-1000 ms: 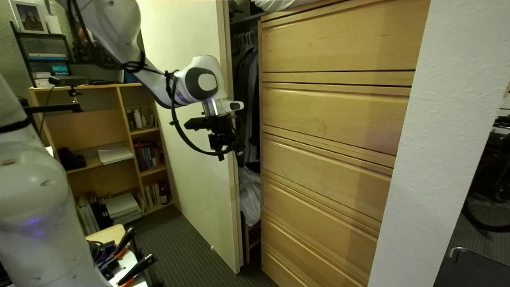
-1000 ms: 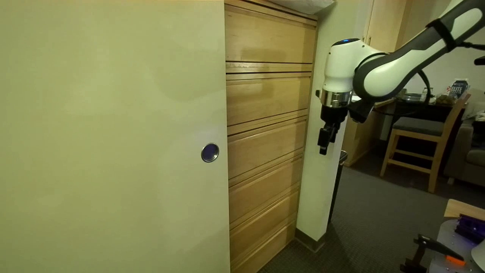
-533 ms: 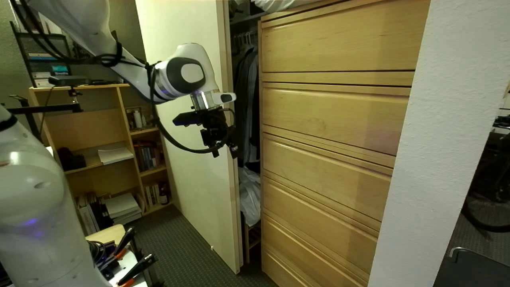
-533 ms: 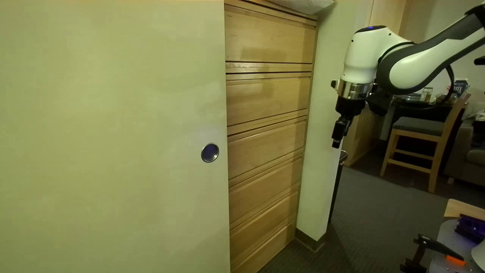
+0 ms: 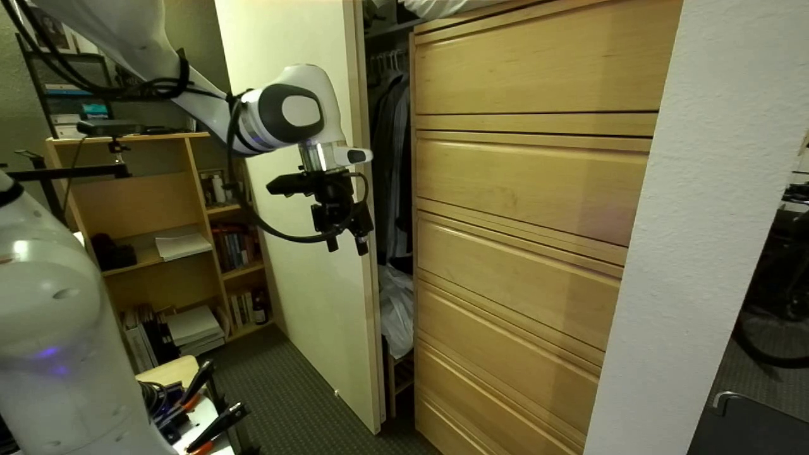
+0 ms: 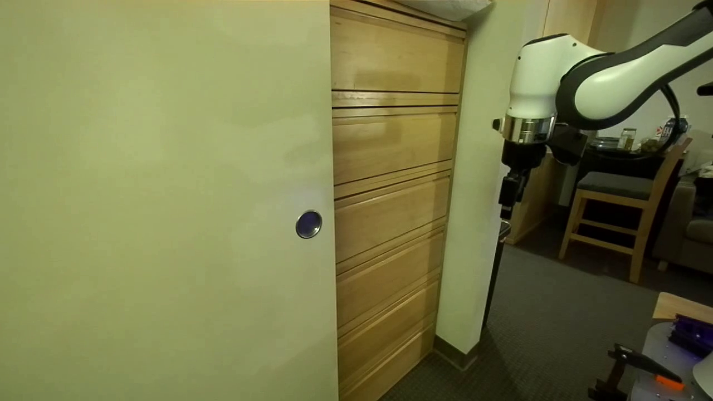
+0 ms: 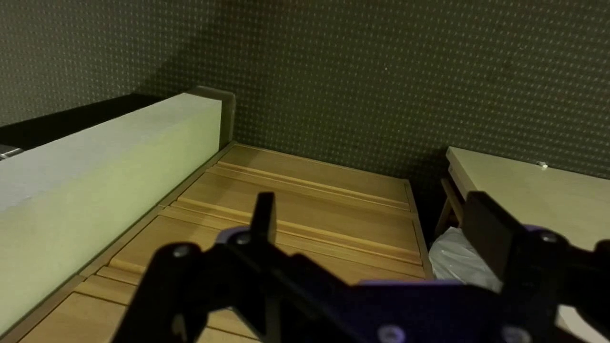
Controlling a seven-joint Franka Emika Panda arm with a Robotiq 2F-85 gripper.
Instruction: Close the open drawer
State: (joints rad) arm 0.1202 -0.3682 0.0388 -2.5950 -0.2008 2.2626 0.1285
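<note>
Six pale blond drawer fronts (image 5: 537, 189) are stacked in a tall chest of drawers (image 5: 537, 123), seen in both exterior views. All six are set flush, as far as can be judged, the lowest being partly cropped or seen at a slant. The task's drawer is located in this stack; which front is its own cannot be told.

The chest is flanked on one side by a white wall end (image 5: 701, 221). On the other side a gap is left before the cream door (image 6: 167, 167), which is fitted with a round recessed pull (image 6: 309, 224). Dark clothes (image 5: 393, 145) are hung in that gap, above a white plastic bag (image 5: 397, 313).

The arm (image 5: 300, 114) is extended before the chest, wrist turned down. The fingers (image 7: 493, 238) are spread wide, with nothing held; drawer fronts and dotted carpet (image 7: 357, 85) are seen between and beyond them. They appear to be held clear of the wood.

Behind the arm, a bookcase (image 5: 136, 202) is noted. Past the wall end, a wooden chair (image 6: 615, 185) is seen in an exterior view.
</note>
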